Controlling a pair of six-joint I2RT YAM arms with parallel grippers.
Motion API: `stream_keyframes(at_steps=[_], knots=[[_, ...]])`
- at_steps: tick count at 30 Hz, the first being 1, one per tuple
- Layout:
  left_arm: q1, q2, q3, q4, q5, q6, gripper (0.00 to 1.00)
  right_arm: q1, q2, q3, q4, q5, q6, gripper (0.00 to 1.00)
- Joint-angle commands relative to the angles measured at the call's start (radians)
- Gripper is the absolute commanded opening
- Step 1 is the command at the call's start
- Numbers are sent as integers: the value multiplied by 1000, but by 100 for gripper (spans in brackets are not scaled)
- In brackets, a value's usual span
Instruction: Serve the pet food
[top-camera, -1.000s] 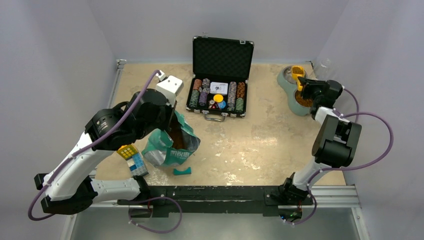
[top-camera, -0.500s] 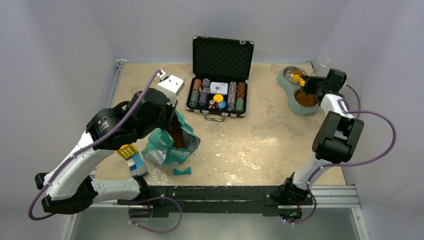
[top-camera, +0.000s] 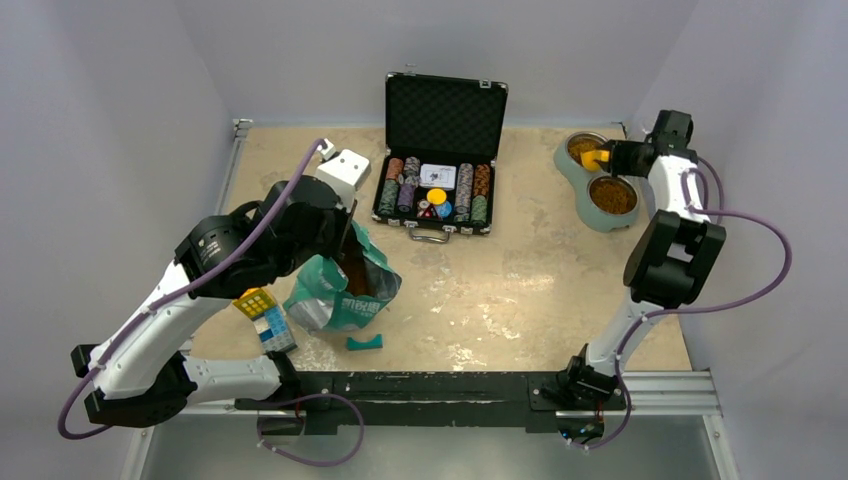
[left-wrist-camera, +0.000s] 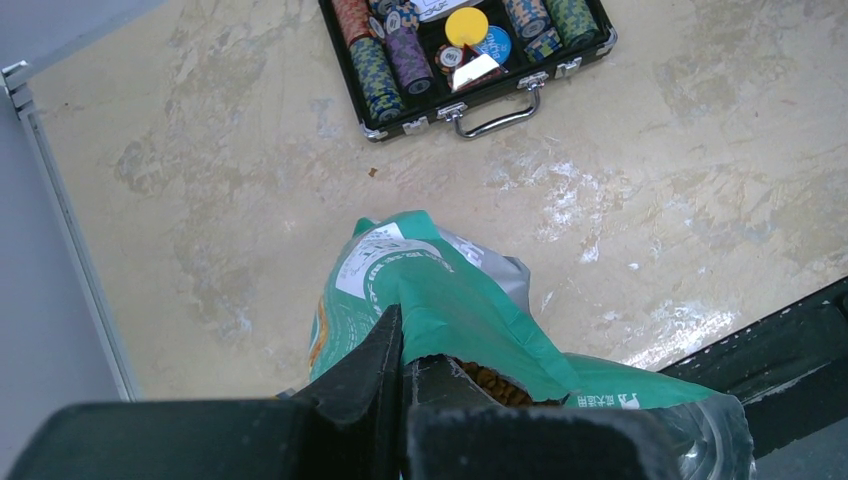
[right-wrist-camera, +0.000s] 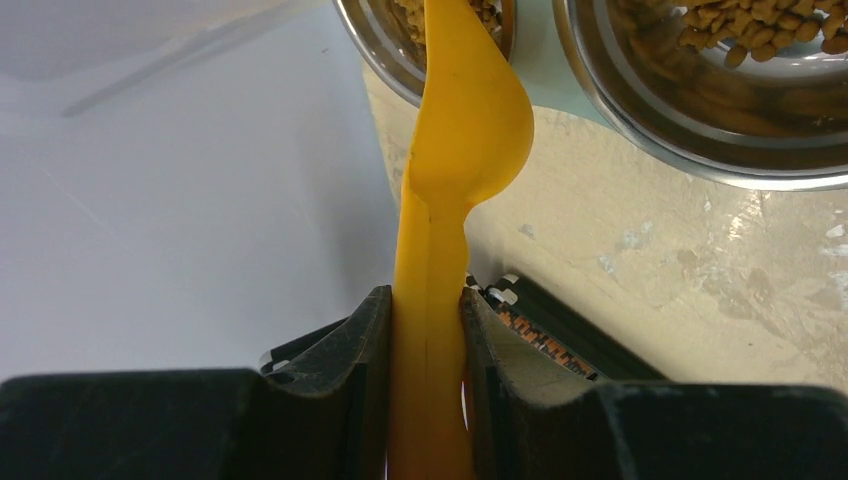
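From above: right gripper clamps the yellow scoop over the double feeder's far bowl, and pet food sits in both bowls. Left wrist: left gripper pinches tight on the teal bag rim, more pet food showing inside. Right wrist: fingers squeeze the scoop's handle.

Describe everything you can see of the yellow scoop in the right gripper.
The yellow scoop looks like smooth moulded plastic: a narrow handle widening to a rounded cup. It is turned on edge, so its inside is hidden. The right gripper is shut on the handle, one finger on each side. The cup end reaches over the rim of a steel bowl holding kibble; whether it touches the bowl I cannot tell.
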Motion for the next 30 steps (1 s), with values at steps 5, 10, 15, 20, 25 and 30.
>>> stream_keyframes(at_steps=[5, 10, 15, 20, 25, 30], knots=[[0, -7, 82, 240, -24, 33, 0, 6, 93, 307, -334, 57, -46, 0], [0, -8, 81, 236, -27, 28, 0, 8, 144, 420, -454, 77, -64, 0], [0, -11, 81, 233, -28, 20, 0, 8, 142, 454, -476, 86, -55, 0], [0, -13, 81, 228, -27, 10, 0, 8, 148, 494, -490, 71, -54, 0], [0, -16, 82, 217, -23, -13, 0, 8, 77, 406, -355, 45, -62, 0], [0, -13, 80, 194, -5, -55, 0, 6, -31, 238, -148, 10, -137, 0]])
